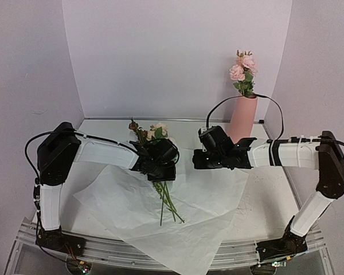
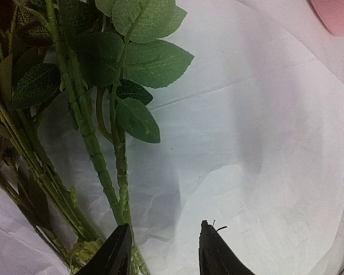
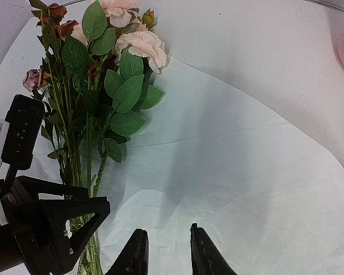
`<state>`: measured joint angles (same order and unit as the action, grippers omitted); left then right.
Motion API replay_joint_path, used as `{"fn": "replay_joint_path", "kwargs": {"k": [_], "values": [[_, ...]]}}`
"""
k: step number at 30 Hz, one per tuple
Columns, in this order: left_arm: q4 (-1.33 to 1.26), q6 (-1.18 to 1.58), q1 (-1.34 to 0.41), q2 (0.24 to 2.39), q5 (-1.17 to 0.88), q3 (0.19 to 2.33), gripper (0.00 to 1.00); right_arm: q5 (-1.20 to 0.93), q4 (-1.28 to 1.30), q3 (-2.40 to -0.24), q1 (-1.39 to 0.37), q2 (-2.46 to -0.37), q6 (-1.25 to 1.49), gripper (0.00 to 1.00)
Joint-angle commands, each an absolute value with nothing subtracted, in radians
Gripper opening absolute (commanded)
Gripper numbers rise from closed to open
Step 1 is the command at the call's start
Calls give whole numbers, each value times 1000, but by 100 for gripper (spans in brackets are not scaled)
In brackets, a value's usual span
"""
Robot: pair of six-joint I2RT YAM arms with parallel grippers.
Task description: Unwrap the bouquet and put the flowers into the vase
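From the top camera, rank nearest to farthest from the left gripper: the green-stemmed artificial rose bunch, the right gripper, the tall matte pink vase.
From the left gripper:
1. Green-stemmed artificial rose bunch, right at it, centre-left.
2. Right gripper, just to its right.
3. Tall matte pink vase, back right.
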<state>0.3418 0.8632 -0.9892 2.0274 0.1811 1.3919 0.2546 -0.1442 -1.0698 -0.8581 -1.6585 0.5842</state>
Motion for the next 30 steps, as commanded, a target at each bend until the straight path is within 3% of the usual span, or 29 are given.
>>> {"fn": "replay_joint_path", "kwargs": {"k": [1,30], "values": [[357,862,-996,1921,220,1385,43,278,-144,-1063,-852,-1621,586,28],[377,833,-987,2046,260,1423,40,278,-146,-1048,-844,-1612,585,28]]}}
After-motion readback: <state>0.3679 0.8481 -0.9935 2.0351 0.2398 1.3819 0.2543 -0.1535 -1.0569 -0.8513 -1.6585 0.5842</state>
